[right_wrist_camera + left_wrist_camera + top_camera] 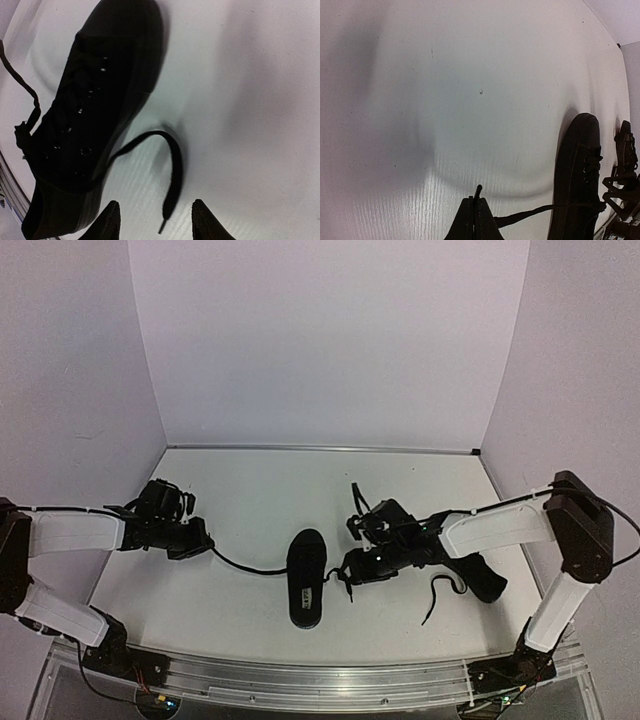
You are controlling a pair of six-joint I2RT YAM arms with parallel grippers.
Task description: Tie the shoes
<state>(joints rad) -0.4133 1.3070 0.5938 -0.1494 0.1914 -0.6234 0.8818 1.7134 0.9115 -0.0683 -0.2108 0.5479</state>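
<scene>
One black shoe (pixel 307 578) lies mid-table with its toe pointing away. One of its laces (pixel 245 566) runs left to my left gripper (pixel 207 545), which is shut on the lace near its tip (pixel 478 192); the shoe (pixel 577 175) shows at the right of that view. My right gripper (pixel 347 568) hovers just right of the shoe. It is open in the right wrist view (pixel 156 220), and the other lace (pixel 172 170) lies loose on the table between its fingers (pixel 111 220), untouched. The second shoe (pixel 485 580) is partly hidden behind the right arm.
A loose lace (pixel 440 595) of the second shoe curls on the table near the front right. White walls close in the table (pixel 300 490) on three sides, and a metal rail (pixel 320 675) runs along the near edge.
</scene>
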